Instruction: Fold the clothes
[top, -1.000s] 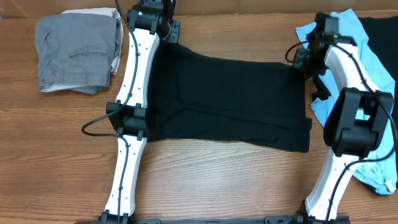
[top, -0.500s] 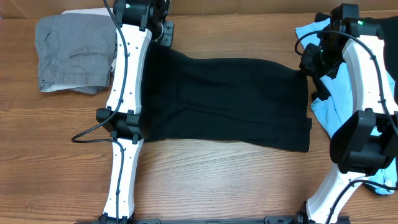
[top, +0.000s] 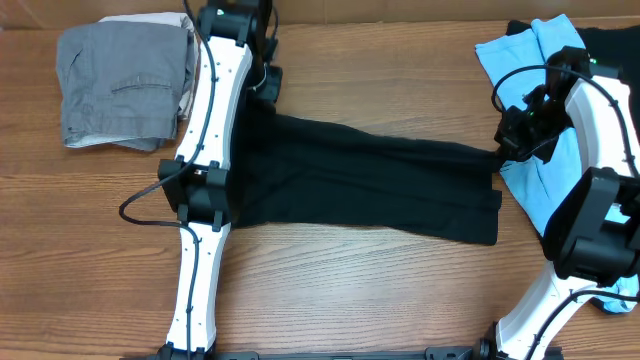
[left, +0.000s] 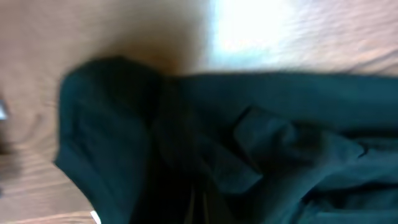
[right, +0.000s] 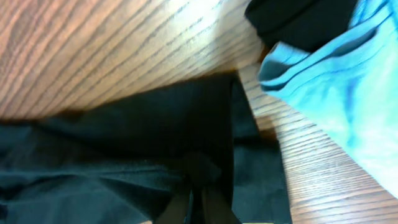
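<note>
The black garment lies spread across the middle of the worktop, its near edge flat and its far edge drawn up at both ends and sagging between them. It looks thin, light and completely limp: it creases wherever it is pulled, holds no shape, and should slide easily over the smooth wood, so any slack will bunch rather than fold cleanly. The best hold is at the two far corners, pinched through the hem so the edge stays taut between them. The right end effector is clenched on the right far corner, where the right wrist view shows a small knot of fabric gathered at its fingertips. The left end effector appears to be clamped on the left far corner; its wrist view is blurred, but folds converge toward its fingers. A blue cloth lies just beside the right corner and could be snagged. A grey pile sits well apart at far left.
</note>
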